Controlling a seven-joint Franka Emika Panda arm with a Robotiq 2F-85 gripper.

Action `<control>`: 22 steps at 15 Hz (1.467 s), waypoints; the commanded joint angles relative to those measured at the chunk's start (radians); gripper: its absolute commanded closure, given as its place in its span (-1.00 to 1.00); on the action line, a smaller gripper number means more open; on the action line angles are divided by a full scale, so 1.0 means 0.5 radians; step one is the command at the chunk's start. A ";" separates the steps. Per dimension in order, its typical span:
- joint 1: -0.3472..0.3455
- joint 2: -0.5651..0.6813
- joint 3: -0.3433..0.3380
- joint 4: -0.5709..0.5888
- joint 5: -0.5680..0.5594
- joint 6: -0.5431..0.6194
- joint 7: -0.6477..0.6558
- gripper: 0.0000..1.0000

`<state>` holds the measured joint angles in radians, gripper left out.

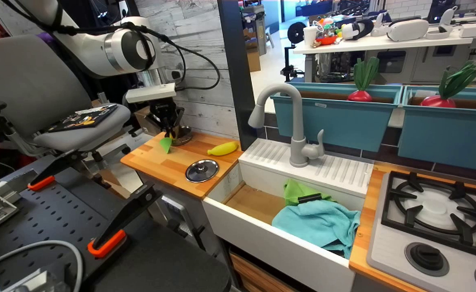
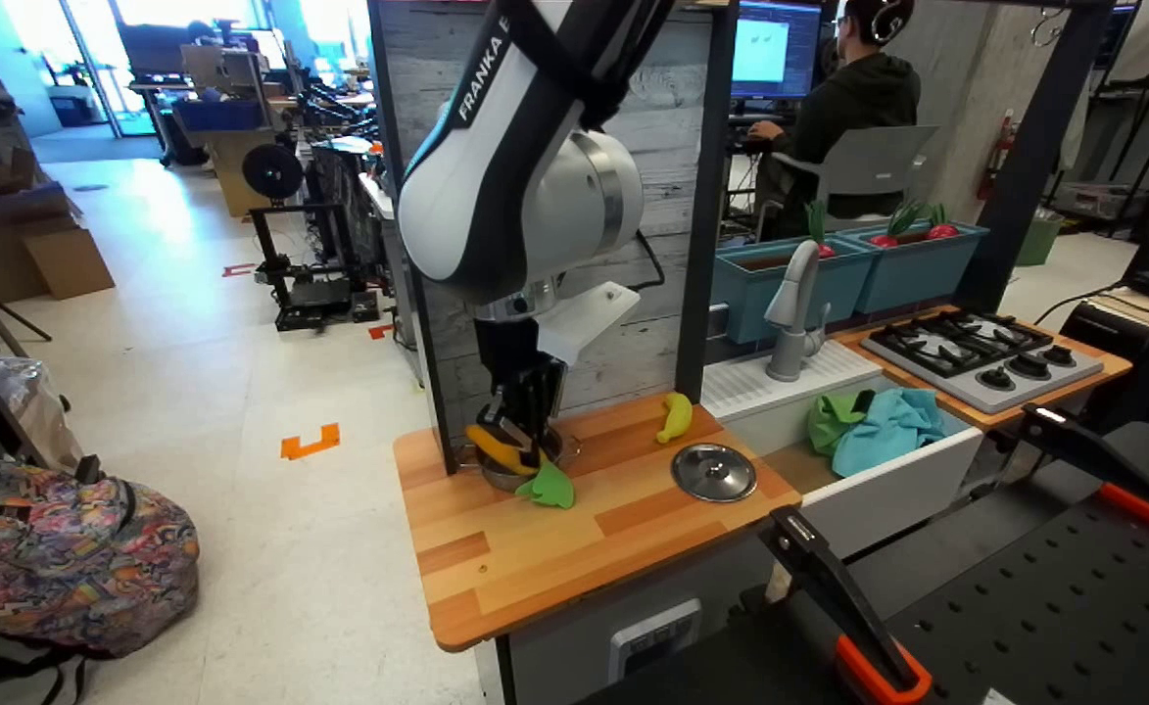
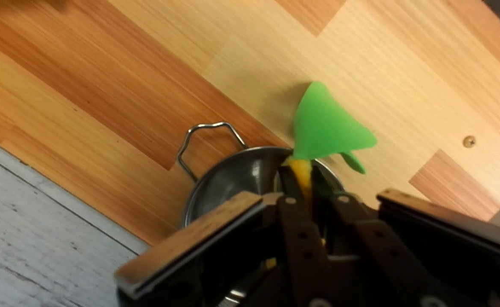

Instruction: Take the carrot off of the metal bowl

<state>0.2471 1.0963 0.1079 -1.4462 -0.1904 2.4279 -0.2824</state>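
The carrot, with an orange-yellow body (image 2: 498, 451) and a green leafy top (image 1: 165, 144), lies tilted across the metal bowl. Its top hangs over the rim, and it shows in the wrist view (image 3: 324, 128) too. The metal bowl (image 2: 505, 478) is small, silvery and has wire handles; it shows in the wrist view (image 3: 228, 181) and in an exterior view (image 1: 184, 137). My gripper (image 3: 307, 177) points down over the bowl, its fingers closed on both sides of the carrot just below the leaves. The gripper (image 2: 533, 455) hides the carrot's middle.
A yellow banana-like piece (image 1: 223, 149) and a round metal lid (image 1: 202, 170) lie on the wooden counter (image 2: 574, 587). A wood-panel wall (image 2: 643, 304) stands close behind the bowl. A white sink (image 1: 278, 251) with cloths and a grey faucet (image 1: 298, 121) adjoin the counter.
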 commanded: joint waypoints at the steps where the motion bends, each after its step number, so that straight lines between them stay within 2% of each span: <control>1: 0.054 -0.068 -0.049 -0.061 -0.093 0.035 0.091 0.95; 9: 0.175 -0.439 -0.190 -0.570 -0.291 0.328 0.353 0.95; 17: 0.193 -0.460 -0.096 -0.750 -0.512 0.254 0.076 0.95; 22: 0.177 -0.390 -0.070 -0.727 -0.597 0.223 -0.090 0.95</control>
<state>0.3469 0.8940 0.0662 -1.8157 -0.4589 2.5521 -0.2867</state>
